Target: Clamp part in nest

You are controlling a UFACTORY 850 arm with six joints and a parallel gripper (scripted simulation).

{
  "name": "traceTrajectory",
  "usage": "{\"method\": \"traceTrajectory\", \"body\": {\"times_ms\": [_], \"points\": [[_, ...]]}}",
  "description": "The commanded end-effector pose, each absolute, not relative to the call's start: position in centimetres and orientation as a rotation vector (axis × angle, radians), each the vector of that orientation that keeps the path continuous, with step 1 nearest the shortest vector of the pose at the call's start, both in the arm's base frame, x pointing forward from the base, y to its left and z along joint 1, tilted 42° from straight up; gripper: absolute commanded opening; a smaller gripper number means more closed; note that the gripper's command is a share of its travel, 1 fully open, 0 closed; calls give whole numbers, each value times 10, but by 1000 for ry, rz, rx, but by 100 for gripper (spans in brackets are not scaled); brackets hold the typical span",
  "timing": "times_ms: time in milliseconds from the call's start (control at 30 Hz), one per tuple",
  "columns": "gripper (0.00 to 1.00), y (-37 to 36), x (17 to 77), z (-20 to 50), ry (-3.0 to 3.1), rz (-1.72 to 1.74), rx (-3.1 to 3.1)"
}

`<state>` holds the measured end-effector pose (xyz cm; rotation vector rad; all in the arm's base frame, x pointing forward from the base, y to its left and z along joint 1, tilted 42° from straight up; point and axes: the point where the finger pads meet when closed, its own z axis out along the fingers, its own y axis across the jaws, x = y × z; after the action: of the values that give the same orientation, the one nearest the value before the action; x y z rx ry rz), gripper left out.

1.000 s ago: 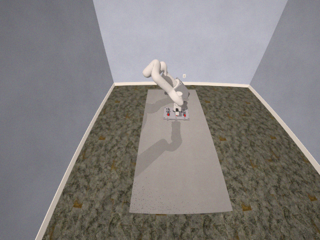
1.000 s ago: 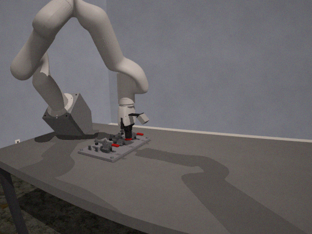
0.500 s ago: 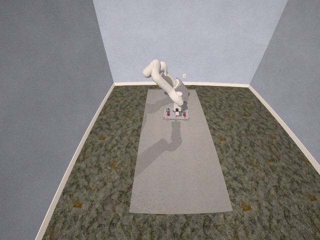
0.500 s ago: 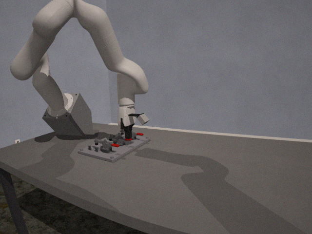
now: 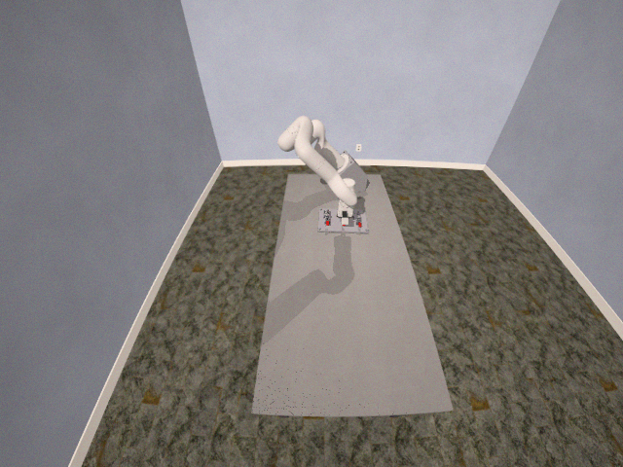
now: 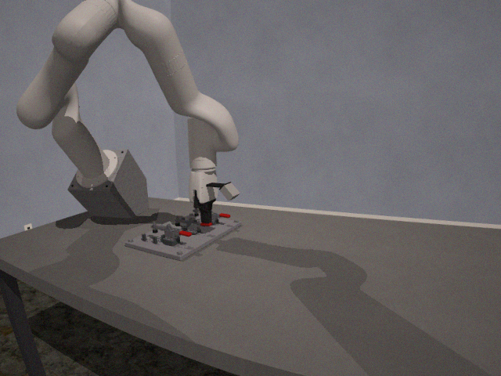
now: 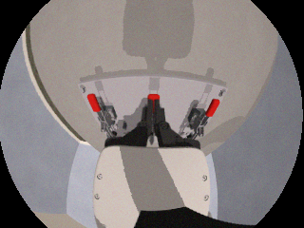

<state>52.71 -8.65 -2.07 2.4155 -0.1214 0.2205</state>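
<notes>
Currently, closed fingers at the middle handle

From where I sit, my gripper (image 5: 345,209) (image 6: 206,221) (image 7: 153,106) points straight down with its fingers pressed together. The red middle handle (image 5: 344,225) (image 6: 206,224) (image 7: 153,97) shows right at their tips; I can't tell whether they touch it.

I can't pick out the part: around and under the fingers, the fixture (image 5: 334,231) (image 6: 198,244) (image 7: 135,87) is too crowded and small to separate it. So I can't say where it lies, which way it points or how its long axis runs.

What I can read is the fixture's direction. Its long axis runs sideways past the fingers, out to both sides. To the fingers' right is the right handle (image 5: 327,223) (image 6: 185,233) (image 7: 213,107); to their left is the left handle (image 5: 359,224) (image 6: 225,215) (image 7: 93,103). Both stand well apart from the tips, their red ends toward the edge away from my base (image 6: 131,178).

Above the fingers, the camera (image 5: 345,221) (image 6: 229,190) sticks out on its bracket. Beyond them, the arm's shadow falls across the table (image 5: 375,326) (image 6: 250,307) (image 7: 218,43).
</notes>
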Motion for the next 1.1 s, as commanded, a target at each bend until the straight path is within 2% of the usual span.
{"method": "traceTrajectory", "body": {"times_ms": [0,1067], "points": [[0,-87,528,-21,-121,222,2416],[0,-89,528,-23,-121,222,2416]]}}
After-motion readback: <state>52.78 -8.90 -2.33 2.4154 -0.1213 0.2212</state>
